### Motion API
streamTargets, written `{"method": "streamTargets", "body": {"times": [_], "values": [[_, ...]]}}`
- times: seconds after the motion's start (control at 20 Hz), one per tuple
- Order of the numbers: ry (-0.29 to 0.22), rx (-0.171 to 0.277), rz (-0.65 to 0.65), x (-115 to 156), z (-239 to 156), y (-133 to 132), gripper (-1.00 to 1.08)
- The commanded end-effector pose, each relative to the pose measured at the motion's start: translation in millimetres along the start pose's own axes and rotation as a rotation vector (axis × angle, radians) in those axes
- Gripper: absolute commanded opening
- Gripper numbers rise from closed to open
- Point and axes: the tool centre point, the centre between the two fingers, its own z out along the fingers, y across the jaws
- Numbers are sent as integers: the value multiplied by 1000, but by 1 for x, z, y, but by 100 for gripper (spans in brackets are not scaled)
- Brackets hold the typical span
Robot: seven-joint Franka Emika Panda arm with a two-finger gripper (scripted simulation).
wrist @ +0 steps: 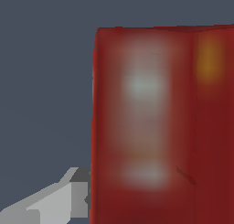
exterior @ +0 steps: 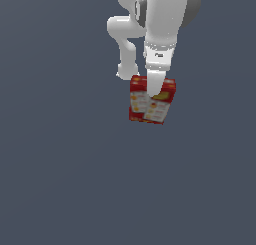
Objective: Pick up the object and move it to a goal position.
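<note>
The object [exterior: 152, 103] is a small red carton with white-and-yellow printed panels, slightly tilted, near the middle of the exterior view. My gripper [exterior: 154, 89] comes down on it from above, one white finger lying across its upper front. Up close in the wrist view, the object [wrist: 151, 127] is blurred and fills most of the picture. One grey finger [wrist: 59, 205] presses against the carton's side; the carton hides the other finger. The gripper looks shut on the object. Whether the carton rests on the floor or hangs above it cannot be told.
The white arm [exterior: 160, 19] reaches in from the top of the exterior view, with its base link [exterior: 125, 44] to the upper left of the carton. A plain dark grey-blue surface [exterior: 60, 164] lies all around.
</note>
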Motion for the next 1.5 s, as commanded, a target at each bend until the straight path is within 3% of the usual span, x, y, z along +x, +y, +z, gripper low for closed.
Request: {"method": "streamTargets", "body": {"times": [0.0,0.9,1.45], "values": [[1,-1,0,1,-27,-3,-100],[0,0,0,9,-208,-21,-100],[-1,0,1,13,-271,-24,-100]]}}
